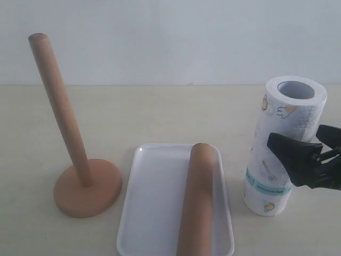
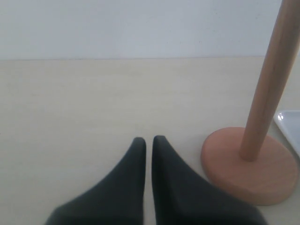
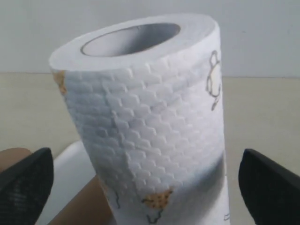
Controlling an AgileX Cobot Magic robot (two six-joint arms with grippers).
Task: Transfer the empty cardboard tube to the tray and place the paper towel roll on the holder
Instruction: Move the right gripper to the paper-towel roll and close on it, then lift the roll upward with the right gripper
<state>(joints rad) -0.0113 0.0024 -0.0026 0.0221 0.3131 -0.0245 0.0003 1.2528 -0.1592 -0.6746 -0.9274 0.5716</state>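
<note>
Half the job appears done: the empty cardboard tube (image 1: 196,200) lies lengthwise in the tray (image 1: 154,213), along its right side in the exterior view, with its far end at the tray's far rim and its near end cut off by the frame edge. The paper towel roll (image 1: 282,144) stands upright on the table (image 1: 160,112) just right of the tray, hollow centre up. It is not yet on the holder (image 1: 80,181), whose bare rod rises from its disc base on the tray's other side. The right gripper (image 3: 147,185) has its jaws spread wide on either side of the roll, and the right wrist view shows a gap between each finger and the paper, so nothing is gripped. The left gripper (image 2: 149,140) has its jaws pressed together and empty, near the holder's base. What is left, by the look of it, is the second half: closing on the roll, lifting it above the rod's rounded top, carrying it across the tray and lowering its hollow centre over the rod. The soft paper may dent under the squeeze.
</note>
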